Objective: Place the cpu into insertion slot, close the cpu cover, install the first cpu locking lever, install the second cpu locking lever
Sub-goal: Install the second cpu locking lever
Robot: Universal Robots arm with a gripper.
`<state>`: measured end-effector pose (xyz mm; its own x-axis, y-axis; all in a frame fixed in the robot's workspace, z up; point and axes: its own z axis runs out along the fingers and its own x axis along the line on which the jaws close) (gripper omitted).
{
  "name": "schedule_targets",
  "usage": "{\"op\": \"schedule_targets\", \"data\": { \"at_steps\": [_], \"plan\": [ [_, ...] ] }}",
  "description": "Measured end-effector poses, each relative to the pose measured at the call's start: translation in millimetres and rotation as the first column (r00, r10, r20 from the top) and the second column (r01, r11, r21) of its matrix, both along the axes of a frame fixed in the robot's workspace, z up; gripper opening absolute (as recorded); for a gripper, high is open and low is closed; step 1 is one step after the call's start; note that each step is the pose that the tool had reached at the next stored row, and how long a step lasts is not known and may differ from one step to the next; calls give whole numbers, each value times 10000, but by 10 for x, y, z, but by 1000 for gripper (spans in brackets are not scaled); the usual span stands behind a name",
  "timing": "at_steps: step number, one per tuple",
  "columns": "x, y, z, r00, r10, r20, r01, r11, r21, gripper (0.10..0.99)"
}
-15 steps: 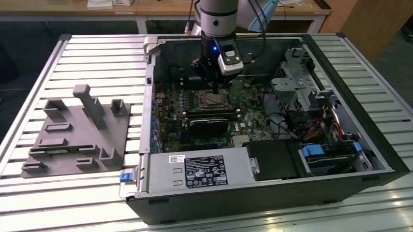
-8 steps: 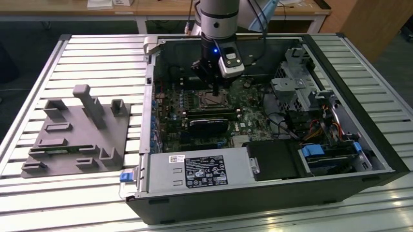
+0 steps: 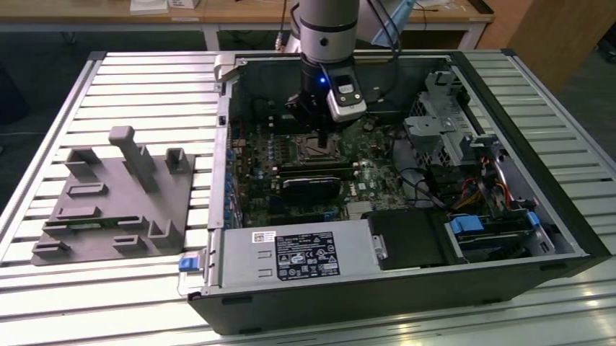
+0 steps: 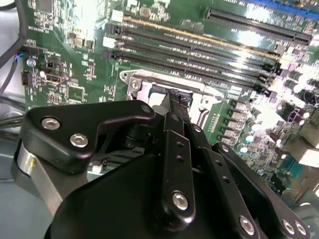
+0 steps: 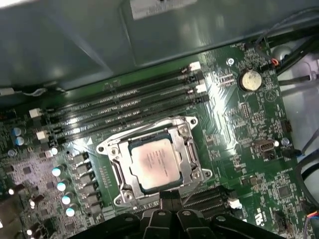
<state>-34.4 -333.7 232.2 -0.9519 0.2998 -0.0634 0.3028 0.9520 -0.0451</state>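
The black claw (image 5: 169,199) lay nearest the lens in both wrist views, its fingertips drawn close together just at the edge of the insertion slot (image 5: 154,162); they pinched nothing. In the first wrist view the cpu (image 5: 155,164) sat flat in the slot, pale face up, with the cpu cover (image 5: 187,159) lying closed around it as a silvery frame; long black memory slots (image 5: 129,107) ran beside the socket on the green motherboard (image 5: 239,129).

In the exterior view, from its left: a grey moulded fixture (image 3: 115,198) rested on the slatted tabletop (image 3: 58,94); the open computer case (image 3: 385,180) stood just beside it; the arm (image 3: 325,32) descended into the case, the claw (image 3: 322,140) poised over the socket (image 3: 316,150); drive bays and cables (image 3: 481,187) occupied that view's right.
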Motion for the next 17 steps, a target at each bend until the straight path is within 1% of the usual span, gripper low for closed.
{"op": "schedule_targets", "data": {
  "at_steps": [17],
  "plan": [
    [0,-180,0,10000,0,-1,0,10000,-1,106]
  ]
}}
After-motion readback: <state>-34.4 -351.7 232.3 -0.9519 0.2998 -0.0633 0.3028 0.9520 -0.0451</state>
